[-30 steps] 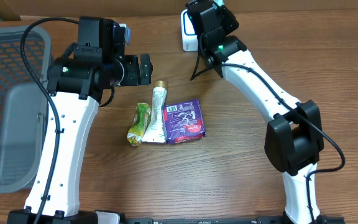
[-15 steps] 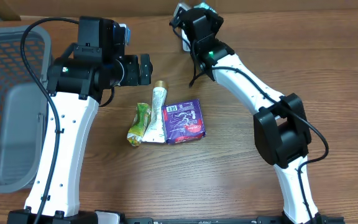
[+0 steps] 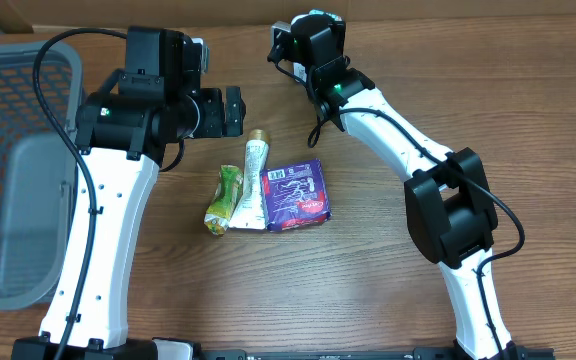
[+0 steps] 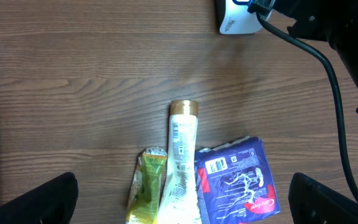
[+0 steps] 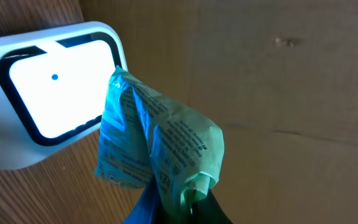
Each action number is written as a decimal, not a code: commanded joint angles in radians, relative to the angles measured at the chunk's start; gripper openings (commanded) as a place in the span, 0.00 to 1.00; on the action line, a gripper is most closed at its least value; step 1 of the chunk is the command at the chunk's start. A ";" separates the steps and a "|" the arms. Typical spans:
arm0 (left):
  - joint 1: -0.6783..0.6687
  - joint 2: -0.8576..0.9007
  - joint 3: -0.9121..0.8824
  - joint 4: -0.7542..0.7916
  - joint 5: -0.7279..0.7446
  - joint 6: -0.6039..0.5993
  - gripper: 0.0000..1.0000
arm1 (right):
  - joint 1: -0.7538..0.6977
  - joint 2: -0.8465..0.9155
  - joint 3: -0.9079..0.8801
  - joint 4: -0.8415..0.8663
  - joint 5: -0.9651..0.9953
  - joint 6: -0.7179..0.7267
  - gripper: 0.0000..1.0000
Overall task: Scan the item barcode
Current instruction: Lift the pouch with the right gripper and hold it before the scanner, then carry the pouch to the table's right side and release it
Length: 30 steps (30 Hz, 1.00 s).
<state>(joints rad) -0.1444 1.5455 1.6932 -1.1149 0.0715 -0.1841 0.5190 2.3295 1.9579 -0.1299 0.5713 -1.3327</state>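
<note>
The right end effector (image 5: 175, 208) is clamped shut on the lower corner of a crumpled green-and-teal packet (image 5: 160, 143). It holds the packet up just in front of the lit window of the white scanner (image 5: 55, 87), where a single blue dot shows on the bright panel. Dark fine print runs across the packet's creased face, but it is too small and folded to read, and no barcode can be made out on the side the right wrist camera sees. The packet covers the scanner's right edge, and the frame cuts off its left side. From overhead the right arm hides most of both scanner and packet. The left end effector (image 3: 234, 111) hangs wide open and empty above the wooden tabletop (image 4: 73, 81), only its dark fingertips (image 4: 45, 199) showing in the lower corners of its own view. Below it three things lie side by side and touching. One is a green sachet (image 4: 145, 186). Next is a pale tube (image 4: 180, 162) with a gold cap and a column of unreadable print. Last is a purple pack (image 4: 232, 180) with a white barcode label (image 4: 216, 165) and a slanted white script word too small to be sure of. All three run off the bottom of that view. A black cable (image 4: 334, 93) crosses the right side. A grey mesh basket (image 3: 8, 120) sits at the left edge, partly out of frame.
</note>
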 commanded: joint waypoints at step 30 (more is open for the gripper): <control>-0.006 0.005 0.009 0.000 0.000 0.002 1.00 | -0.018 -0.479 0.025 -0.672 -0.155 1.309 0.04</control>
<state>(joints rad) -0.1444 1.5455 1.6932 -1.1152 0.0715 -0.1841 0.5167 2.0109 1.9579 -0.6991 0.4187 -0.6376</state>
